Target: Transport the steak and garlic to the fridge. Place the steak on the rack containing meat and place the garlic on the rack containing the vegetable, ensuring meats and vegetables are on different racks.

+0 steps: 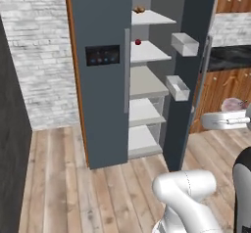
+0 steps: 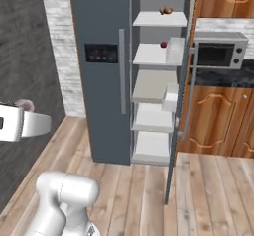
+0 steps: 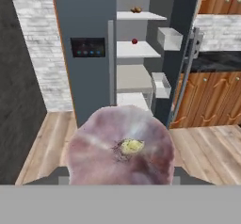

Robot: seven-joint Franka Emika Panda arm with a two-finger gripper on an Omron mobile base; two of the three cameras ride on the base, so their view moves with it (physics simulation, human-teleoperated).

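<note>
The fridge [image 1: 100,104] stands ahead, its right door [image 1: 188,80] swung open and its white shelves showing. A small brown item [image 1: 138,10] lies on the top shelf and a small red item [image 1: 138,42] on the shelf below. My gripper [image 1: 237,111] hangs at the right edge of the left base view, away from the fridge, shut on the garlic [image 1: 234,104], a pale pink bulb. Close to the hand camera, the garlic [image 3: 120,148] hides the fingertips. The right base view has the gripper [image 2: 22,113] and garlic [image 2: 24,105] at far left. The steak is out of view.
The open door carries two white bins [image 1: 185,44]. A microwave [image 2: 218,51] sits on a dark counter [image 2: 223,79] over wooden cabinets [image 2: 213,116] to the right. A brick wall [image 1: 39,56] lies left of the fridge. Wooden floor [image 1: 98,193] stretches in front.
</note>
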